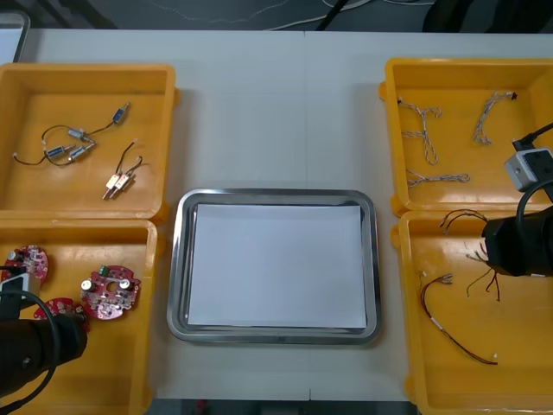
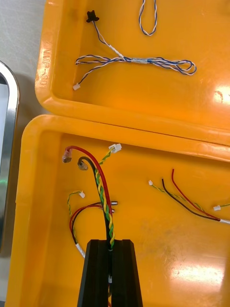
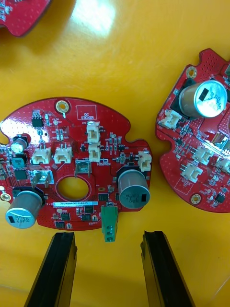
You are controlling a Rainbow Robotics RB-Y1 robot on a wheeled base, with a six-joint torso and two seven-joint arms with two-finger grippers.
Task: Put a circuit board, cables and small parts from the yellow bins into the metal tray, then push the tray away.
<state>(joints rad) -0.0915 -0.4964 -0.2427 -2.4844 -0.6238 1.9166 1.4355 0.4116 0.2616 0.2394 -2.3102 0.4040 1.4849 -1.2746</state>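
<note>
Over left near bin (image 1: pixel 104 367): 3 circuit boards (image 1: pixel 111 292), left fingers (image 3: pixel 55 268) spread | right fingers (image 2: pixel 98 273) pinching 1 cable (image 2: pixel 102 189)

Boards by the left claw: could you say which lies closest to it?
The board with the green connector, just ahead of the open left claw; the others lie farther off.

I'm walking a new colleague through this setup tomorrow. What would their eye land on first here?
Probably the metal tray at the centre of the table, white inside with nothing in it, flanked by yellow bins. Next, the right claw shut on a red and yellow cable in the near right bin, and the left claw open just short of a round red circuit board in the near left bin.
</note>
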